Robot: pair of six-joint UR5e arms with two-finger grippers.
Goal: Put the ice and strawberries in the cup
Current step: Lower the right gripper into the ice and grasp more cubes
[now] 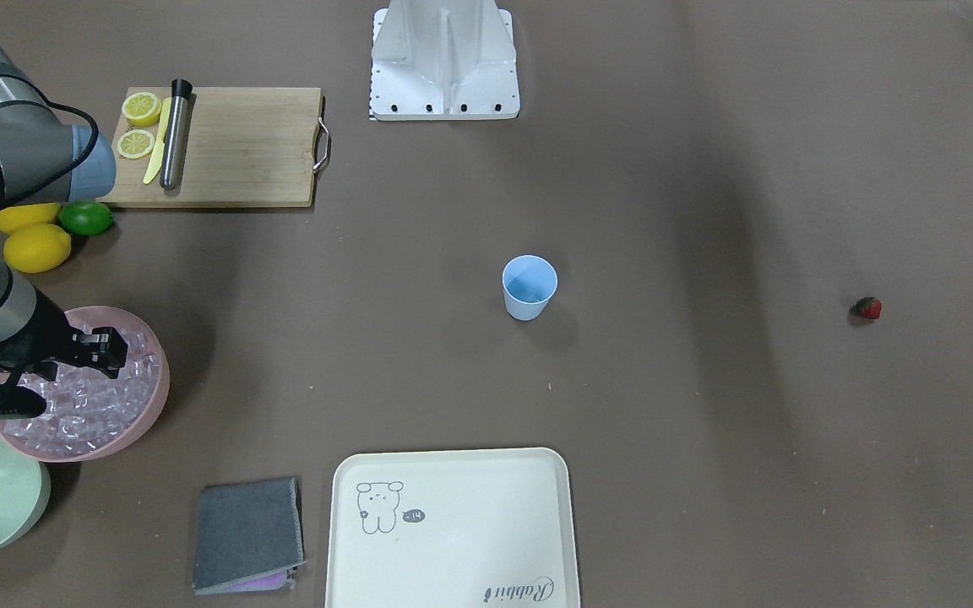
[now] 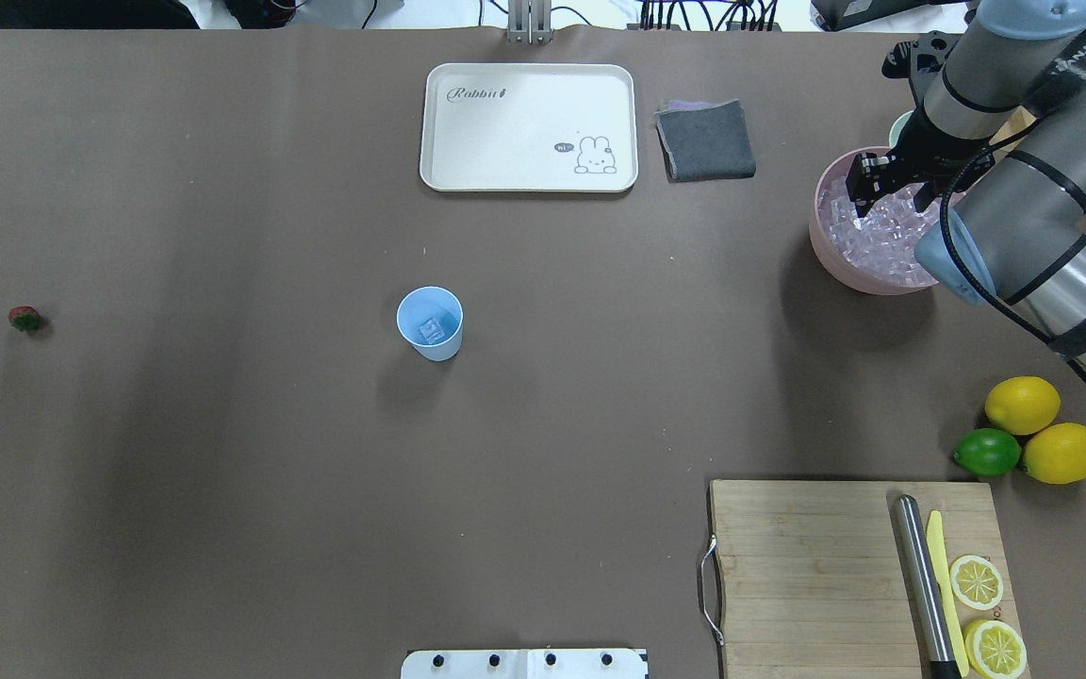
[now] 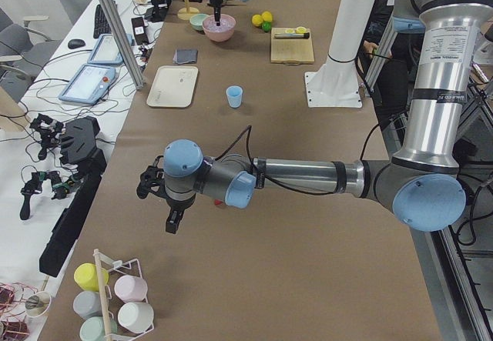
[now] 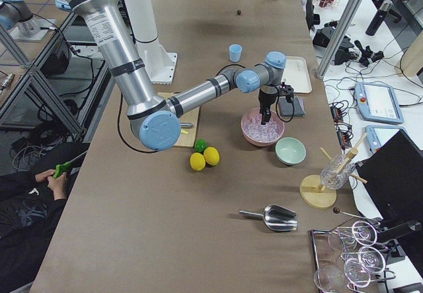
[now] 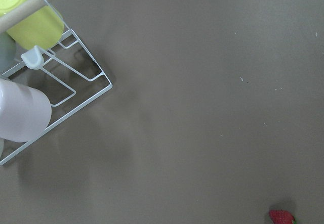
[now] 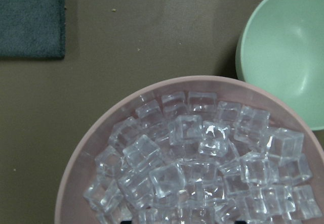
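Note:
The light-blue cup (image 2: pixel 430 323) stands mid-table with one ice cube inside; it also shows in the front view (image 1: pixel 529 287). A pink bowl (image 1: pixel 153 397) near the table's right end is heaped with ice (image 6: pixel 192 158). My right gripper (image 2: pixel 862 184) hangs just above that ice, fingers pointing down and apparently open, nothing held. The strawberry (image 2: pixel 24 319) lies alone far toward the left end and sits at the bottom edge of the left wrist view (image 5: pixel 281 217). My left gripper (image 3: pixel 171 222) hovers above the table there; I cannot tell whether it is open or shut.
A pale green bowl (image 6: pixel 283 52) sits beside the pink one. A grey cloth (image 1: pixel 247 534) and a cream tray (image 1: pixel 453 528) lie on the far side. A chopping board (image 1: pixel 241 148) holds lemon slices and a muddler, with lemons (image 1: pixel 36 247) nearby. A cup rack (image 5: pixel 55 82) stands by the left gripper.

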